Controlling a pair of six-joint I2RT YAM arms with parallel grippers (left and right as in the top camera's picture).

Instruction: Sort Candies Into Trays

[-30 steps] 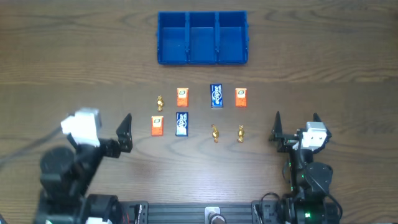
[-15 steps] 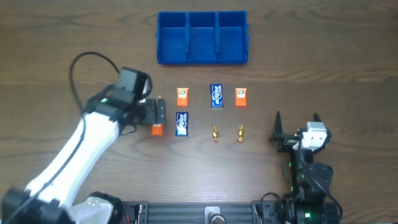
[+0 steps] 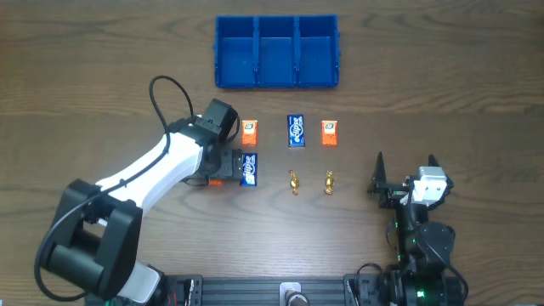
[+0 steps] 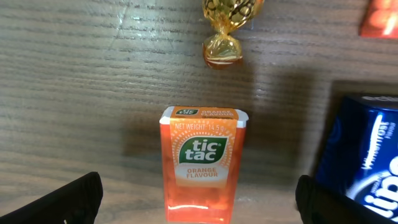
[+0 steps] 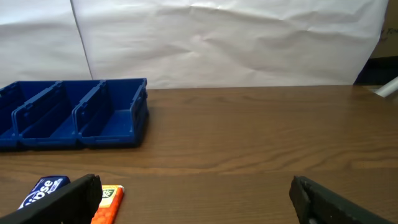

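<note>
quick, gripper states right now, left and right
left gripper: open, fingers either side of the orange candy box, not gripping it
right gripper: open, empty

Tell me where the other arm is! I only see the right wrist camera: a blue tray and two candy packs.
Observer: The left gripper hangs low over an orange candy box.
Operator: Did it grab it?
Observer: No, its fingers stand wide apart, one on either side of the box, not touching it.
Operator: Any shiny candies there?
Observer: Yes, a gold-wrapped candy lies just beyond that box.
</note>
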